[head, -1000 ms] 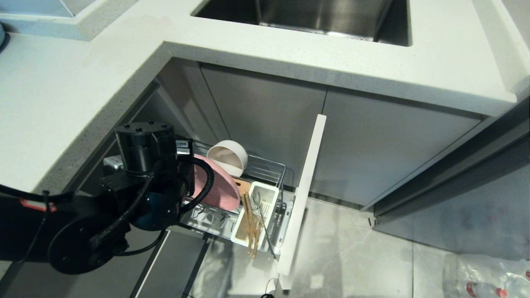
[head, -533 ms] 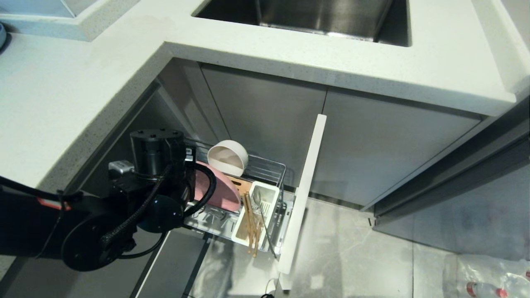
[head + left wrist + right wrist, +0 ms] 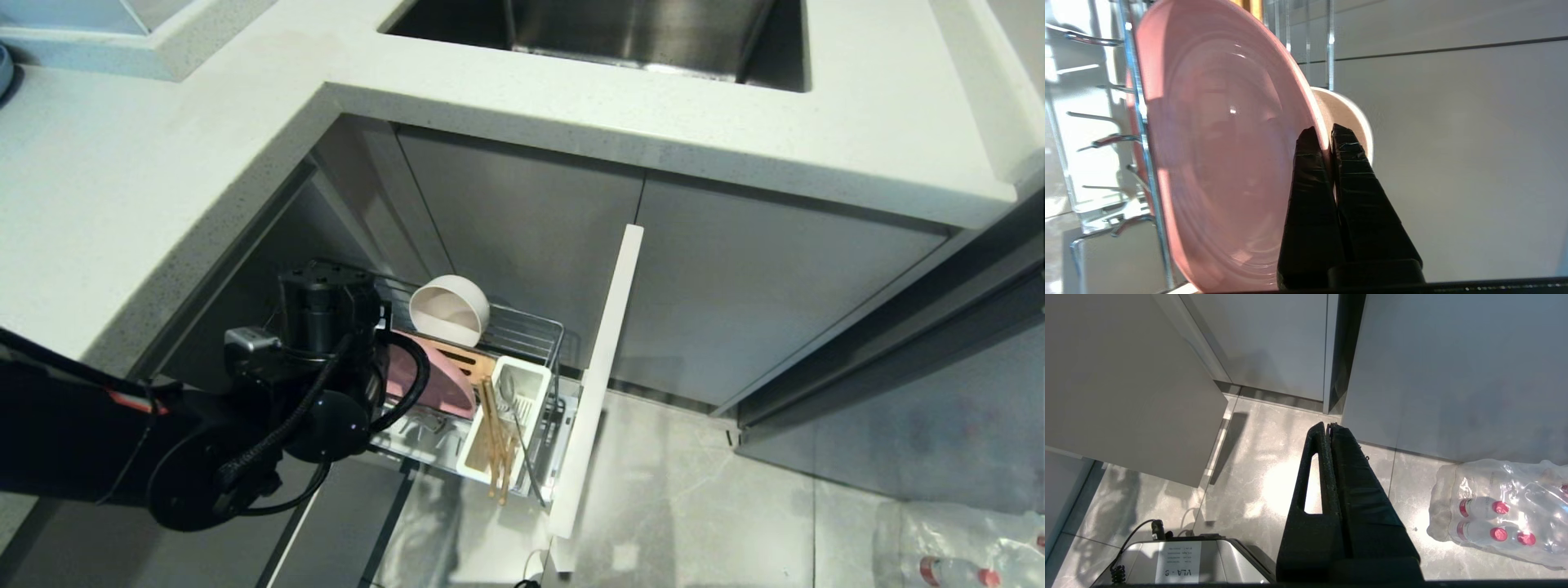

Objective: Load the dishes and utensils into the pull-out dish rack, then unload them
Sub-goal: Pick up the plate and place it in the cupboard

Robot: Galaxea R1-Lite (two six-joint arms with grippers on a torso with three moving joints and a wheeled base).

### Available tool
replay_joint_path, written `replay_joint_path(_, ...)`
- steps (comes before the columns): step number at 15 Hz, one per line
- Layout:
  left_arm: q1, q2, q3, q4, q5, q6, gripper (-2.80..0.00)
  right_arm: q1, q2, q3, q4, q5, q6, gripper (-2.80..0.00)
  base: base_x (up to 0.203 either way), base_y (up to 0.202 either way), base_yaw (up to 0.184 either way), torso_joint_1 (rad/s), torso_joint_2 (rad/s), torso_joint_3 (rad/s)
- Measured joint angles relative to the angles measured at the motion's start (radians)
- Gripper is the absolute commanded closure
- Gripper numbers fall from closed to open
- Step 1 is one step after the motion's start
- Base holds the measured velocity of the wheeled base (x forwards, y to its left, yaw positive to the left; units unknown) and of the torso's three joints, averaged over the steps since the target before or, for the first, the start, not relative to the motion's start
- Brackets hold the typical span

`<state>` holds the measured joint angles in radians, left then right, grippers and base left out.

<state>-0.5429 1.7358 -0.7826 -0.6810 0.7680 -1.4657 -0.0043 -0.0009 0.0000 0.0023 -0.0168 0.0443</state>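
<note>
Below the pale tabletop with its steel sink, from the head view, I see the pull-out dish rack drawn out behind its pale drawer front. My left arm reaches in from the left, its wrist covering the near part of the pink plate, which stands on edge in the rack. Just beyond it the cream bowl sits on its side at the far end. To the right, the white cutlery box holds the chopsticks and the spoon, their ends sticking out toward the near side. From the left wrist view, the left claw is clenched on the plate's rim, one finger on the inner face and the other behind it, with rack wires on the plate's other side and the bowl showing past the rim. From the right wrist view, the right claw hangs clenched on nothing above the tiled floor, with a wrapped pack of bottles nearby.
</note>
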Motion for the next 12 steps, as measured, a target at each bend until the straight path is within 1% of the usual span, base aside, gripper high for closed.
replay_joint_path(10, 0.012, 0.036, 0.0, -0.001, 0.0, 0.001, 0.0, 0.0, 0.0, 0.0, 0.0, 0.0, 0.0, 0.0, 0.0, 0.0, 0.0, 0.0, 0.0, 0.0)
replay_joint_path(11, 0.011, 0.035, 0.0, -0.001, 0.0, 0.003, -2.8, 0.0, 0.0, 0.0, 0.0, 0.0, 0.0, 0.0, 0.0, 0.0, 0.0, 0.0, 0.0, 0.0)
replay_joint_path(12, 0.011, 0.035, -0.001, 0.005, -0.002, 0.004, -2.8, 0.0, 0.0, 0.0, 0.0, 0.0, 0.0, 0.0, 0.0, 0.0, 0.0, 0.0, 0.0, 0.0)
